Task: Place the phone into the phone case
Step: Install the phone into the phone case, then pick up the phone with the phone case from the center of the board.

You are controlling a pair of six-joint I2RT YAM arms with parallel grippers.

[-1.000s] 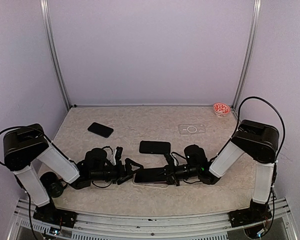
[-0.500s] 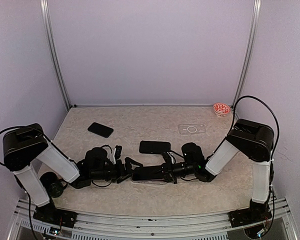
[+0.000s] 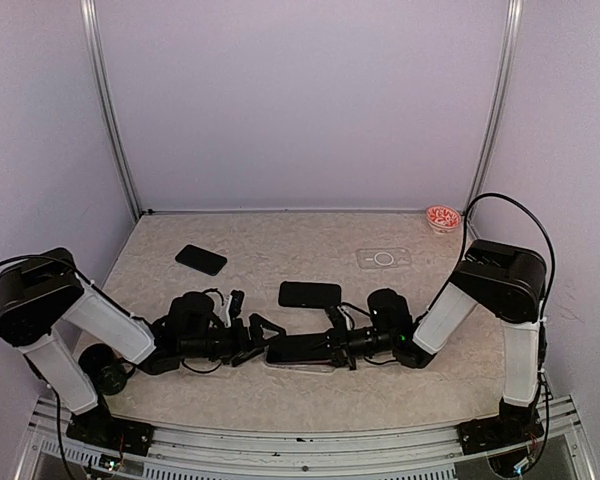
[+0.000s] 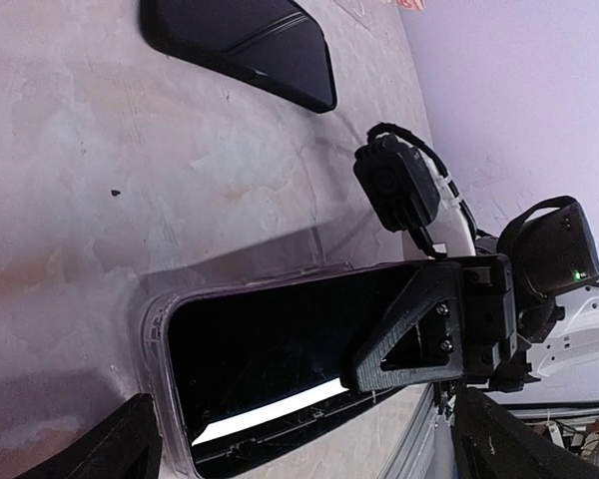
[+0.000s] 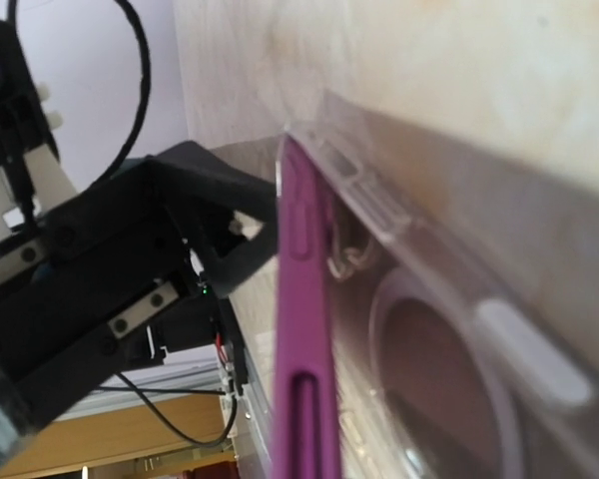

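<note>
The phone (image 3: pixel 298 350) is held tilted, its right end raised, close to the near edge of the counter (image 3: pixel 280 240), about midway between its left and right edges. The left wrist view shows its dark screen framed by the clear rim of the phone case (image 4: pixel 158 329) at the end facing the left arm. The right wrist view shows the phone's purple side standing against the transparent shell. It is not fully seated.

The right claw (image 3: pixel 332 343) grips the phone's right end, with one black finger (image 4: pixel 419 329) lying across the screen. The left claw (image 3: pixel 254 340) is spread wide just beside the phone's left end and holds nothing.

A black handset (image 3: pixel 309 294) rests just beyond the pair. Another dark handset (image 3: pixel 201 259) lies toward the left edge, a spare clear case (image 3: pixel 383 258) toward the right edge, and a red bowl (image 3: pixel 442 217) sits in the far right corner.
</note>
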